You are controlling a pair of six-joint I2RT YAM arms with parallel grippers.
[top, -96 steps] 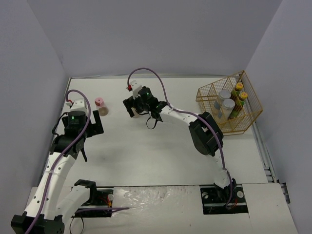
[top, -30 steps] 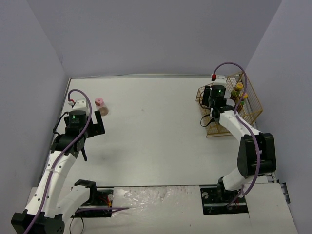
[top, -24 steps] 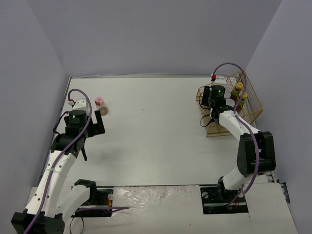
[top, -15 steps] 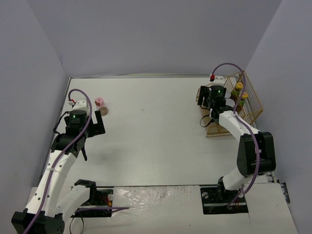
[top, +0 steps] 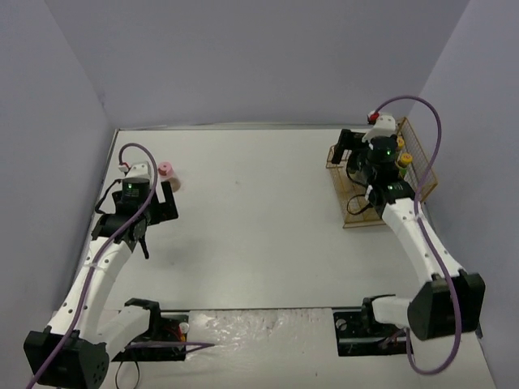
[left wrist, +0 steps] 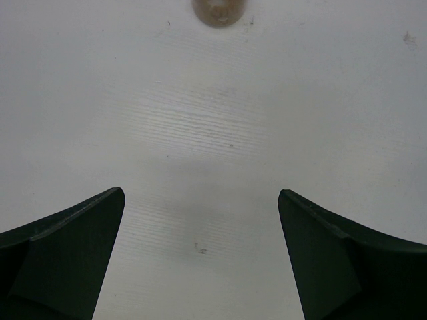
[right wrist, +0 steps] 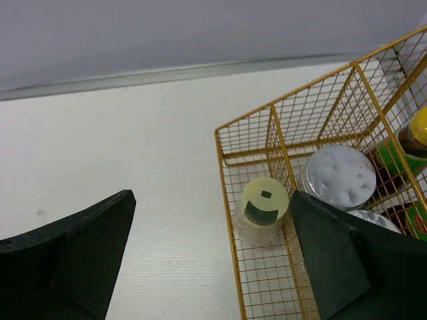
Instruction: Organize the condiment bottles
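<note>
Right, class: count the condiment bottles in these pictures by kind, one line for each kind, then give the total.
Dark bottles: 2
Silver-lidded jars: 2
Yellow-green-capped shaker: 1
Pink-capped shaker: 1
Total: 6

The left arm [top: 101,267] and right arm [top: 409,235] are showing white shells over their links and black housings at the joints. A purple cable [top: 138,146] is running along each, ending at a small red plug [top: 123,169] by the wrist. A green light [top: 130,194] is glowing on each wrist housing. The left claw [left wrist: 200,192] and right claw [right wrist: 212,195] are showing matte, dark green-black fingers [left wrist: 60,257], wedge-shaped and tapering to blunt tips. Black bases [top: 61,365] are carrying both arms.
</note>
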